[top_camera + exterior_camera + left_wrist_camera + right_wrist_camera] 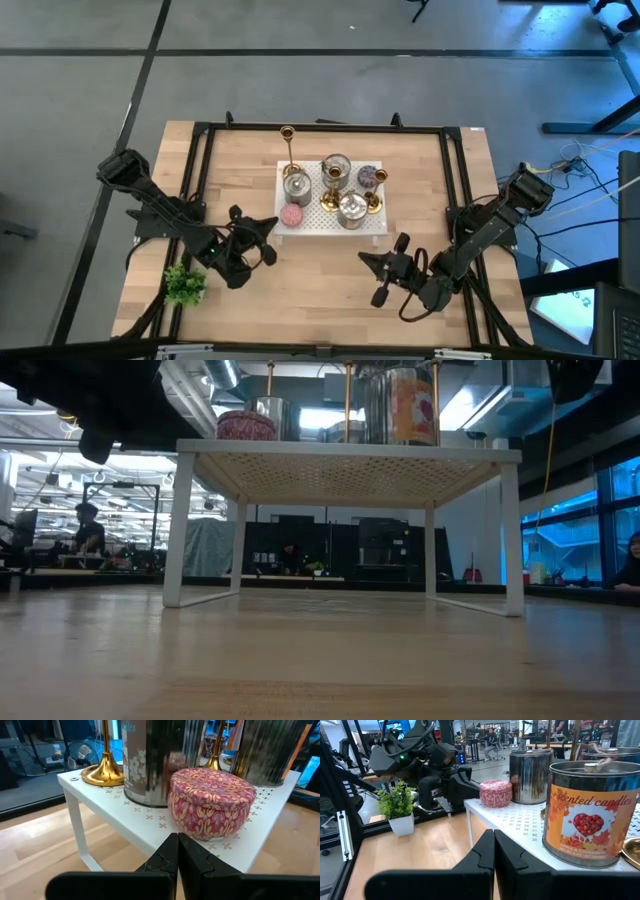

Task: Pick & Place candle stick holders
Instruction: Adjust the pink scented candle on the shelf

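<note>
We see 2 dark arms low over a wooden table (330, 290), one on each side of a small white shelf (300, 226) at the table's middle. The left tool (268, 238) sits just beside the shelf's near-left corner, its fingers (172, 857) pressed together and holding nothing. In its wrist view the fingertips point at a round pink patterned tin (210, 802) on that corner, close to it but apart.

The right tool (372, 262) hangs near the shelf's near-right corner, fingers (492, 852) also together and empty. Right in front of it in its wrist view stands a silver tin (590, 812) with an orange label and a red heart.

The gold candle holders are on or by the shelf. 1 tall holder (288, 148) stands at the far-left corner, its flared base (102, 774) beside a second silver tin (297, 187). We see another holder (334, 185) at the shelf's middle and a gold base (374, 203) at the right edge. A third silver tin (336, 165) and a small purple candle (369, 177) sit along the far side.

A small potted plant (184, 285) stands at the table's near-left edge. From table height we see people at desks in the room behind.
</note>
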